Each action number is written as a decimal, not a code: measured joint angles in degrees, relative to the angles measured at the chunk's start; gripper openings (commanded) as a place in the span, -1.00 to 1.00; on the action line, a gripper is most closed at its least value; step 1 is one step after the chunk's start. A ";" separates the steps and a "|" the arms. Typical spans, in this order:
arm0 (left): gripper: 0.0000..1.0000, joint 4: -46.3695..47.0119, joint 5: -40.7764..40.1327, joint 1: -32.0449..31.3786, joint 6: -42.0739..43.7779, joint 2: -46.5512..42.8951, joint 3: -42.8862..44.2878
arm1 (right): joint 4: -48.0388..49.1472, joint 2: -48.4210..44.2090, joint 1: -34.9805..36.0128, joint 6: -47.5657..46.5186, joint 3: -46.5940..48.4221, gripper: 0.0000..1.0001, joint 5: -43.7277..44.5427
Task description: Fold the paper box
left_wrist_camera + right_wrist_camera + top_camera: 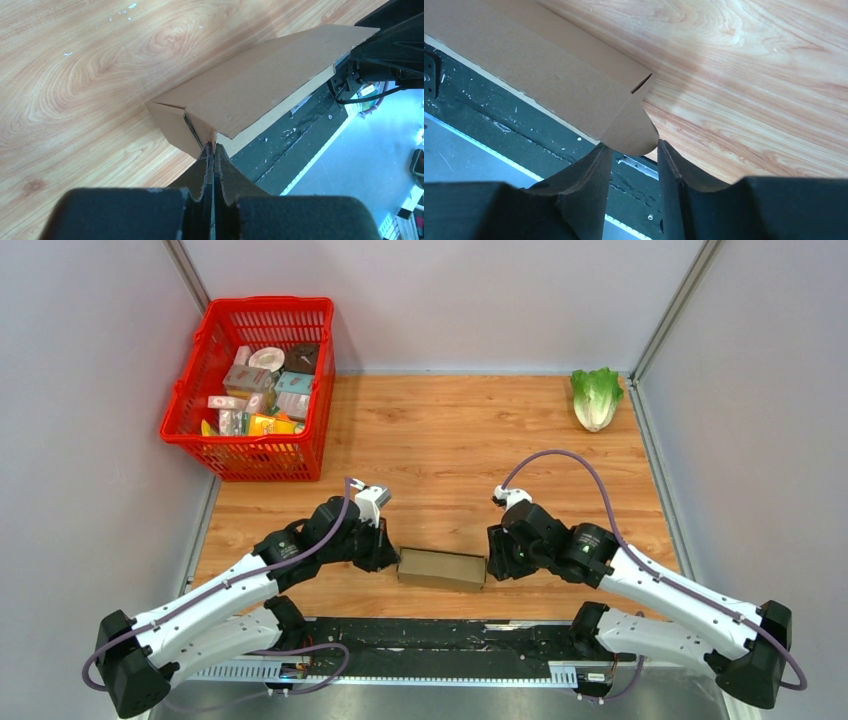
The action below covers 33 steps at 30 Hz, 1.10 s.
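One wood-grain laminate table (pixel 450 440). One red plastic lattice basket (pixel 255 455), far left. One plain brown corrugated paper box (pixel 442 568), near centre, matte. Left gripper (pixel 213 148) fingers pressed together at its end flap; right gripper (pixel 630 150) fingers spread around the rounded tab.

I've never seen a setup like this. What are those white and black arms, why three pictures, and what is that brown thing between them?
They are two robot arms bolted at a wooden table. One picture looks down from above; the other two come from cameras on each wrist. Between the arms lies a paper box of brown cardboard. The left gripper is shut at the box's corner. The right gripper has its fingers apart around a rounded flap. Farther back stand a red basket of small packages and a lettuce.
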 measured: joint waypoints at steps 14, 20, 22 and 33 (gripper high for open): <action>-1.00 0.07 -0.28 0.00 -0.02 0.00 -0.22 | 5.25 5.99 0.00 -1.46 -1.22 -0.86 -2.21; -1.00 0.11 -0.90 0.02 0.00 0.00 -0.85 | 5.09 6.01 -0.02 -0.79 -0.15 -1.00 -4.28; -1.00 0.11 -1.27 0.00 0.02 0.00 -1.14 | 5.01 6.16 -0.02 -0.24 -0.04 -1.00 -5.03; -0.29 0.87 -2.67 0.00 0.02 -0.79 -3.02 | 5.75 7.15 -0.02 0.96 0.20 -1.00 -8.22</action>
